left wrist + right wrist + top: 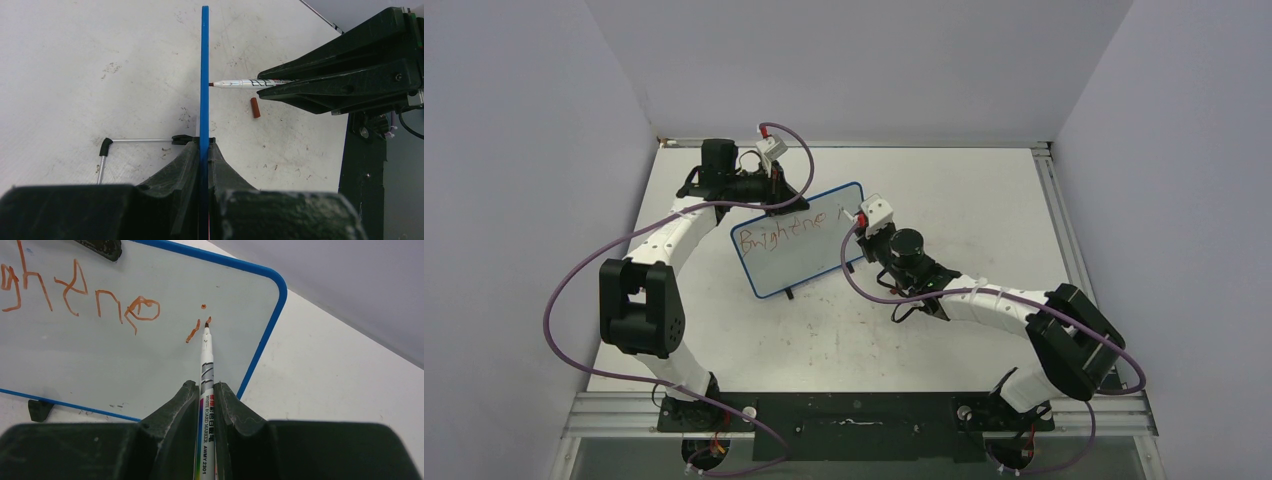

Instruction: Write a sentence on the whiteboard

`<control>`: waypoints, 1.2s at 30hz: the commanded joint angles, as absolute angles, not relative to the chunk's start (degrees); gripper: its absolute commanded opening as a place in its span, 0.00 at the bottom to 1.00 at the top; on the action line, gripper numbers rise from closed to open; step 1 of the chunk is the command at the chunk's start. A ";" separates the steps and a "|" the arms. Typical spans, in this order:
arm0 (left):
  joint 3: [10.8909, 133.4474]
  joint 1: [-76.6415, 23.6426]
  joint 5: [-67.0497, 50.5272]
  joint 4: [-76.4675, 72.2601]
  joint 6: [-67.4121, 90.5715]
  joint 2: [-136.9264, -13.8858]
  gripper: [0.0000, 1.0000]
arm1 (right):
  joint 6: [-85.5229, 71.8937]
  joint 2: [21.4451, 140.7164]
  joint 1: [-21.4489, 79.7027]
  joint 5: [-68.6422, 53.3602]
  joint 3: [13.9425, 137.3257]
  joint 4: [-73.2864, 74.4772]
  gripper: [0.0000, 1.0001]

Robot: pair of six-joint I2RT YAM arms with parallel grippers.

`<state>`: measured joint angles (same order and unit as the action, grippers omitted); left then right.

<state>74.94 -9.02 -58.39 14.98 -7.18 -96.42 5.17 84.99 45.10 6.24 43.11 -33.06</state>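
Your left gripper (205,146) is clamped on the upper edge of the whiteboard (809,258), which stands mid-table (984,200). The sentence (782,229) runs in red across its face. Your right gripper (205,392) pinches a whiteboard marker (206,355), its tip touching the board just right of the last letters.

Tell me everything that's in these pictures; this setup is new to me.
whiteboard: one, white with blue frame, standing mid-table
sentence: one unfinished line, red, on the board's upper part
marker: one, white, tip against the board
small cylinder: one, red-brown, on the table near the marker
table: one, white, smudged
cables: two, purple, along the arms
left gripper: one, black, shut on the whiteboard's edge
right gripper: one, black, shut on the marker
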 commanded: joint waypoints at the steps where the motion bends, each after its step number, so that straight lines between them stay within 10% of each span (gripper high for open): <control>1: 72.33 -10.00 -57.74 25.03 -7.82 -97.38 0.00 | 4.61 85.85 45.26 7.00 44.03 -35.22 0.05; 36: 72.25 -10.02 -57.66 24.99 -7.82 -97.12 0.00 | 4.79 84.44 46.01 8.61 44.04 -36.71 0.05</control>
